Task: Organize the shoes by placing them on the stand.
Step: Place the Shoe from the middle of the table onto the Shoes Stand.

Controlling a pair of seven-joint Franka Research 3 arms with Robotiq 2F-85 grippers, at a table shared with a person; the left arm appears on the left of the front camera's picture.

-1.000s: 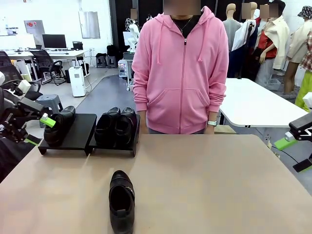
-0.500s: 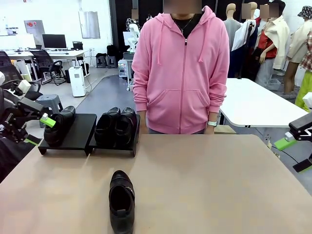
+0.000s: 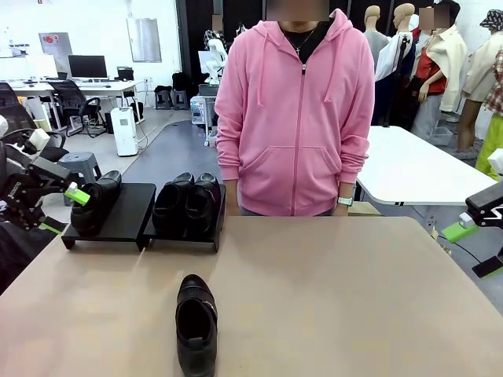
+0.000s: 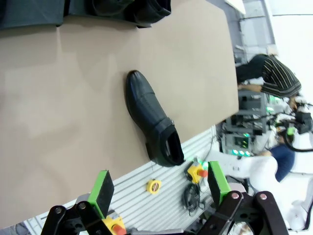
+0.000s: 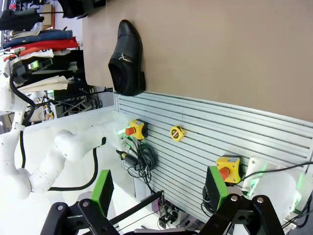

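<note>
A pair of glossy black shoes (image 3: 187,203) rests on the right section of the black stand (image 3: 126,224), and a third shoe (image 3: 96,203) lies on the left section. A fourth shoe (image 3: 196,322) lies on the table near the front edge, toe pointing away from me; it is the shoe (image 4: 151,120) in the left wrist view and the shoe (image 5: 127,58) in the right wrist view. My left gripper (image 3: 64,210) hangs open and empty just left of the stand, as the left gripper (image 4: 159,188) confirms from the wrist. My right gripper (image 3: 471,247) is open off the table's right edge.
A person in a pink hoodie (image 3: 295,118) stands at the far edge, hands down by their sides. The tan table (image 3: 338,298) stretches bare to the right of the lone shoe. A white table (image 3: 409,169) stands behind at the right.
The person has shifted slightly to the right. Both arms and all the shoes are where they were.
</note>
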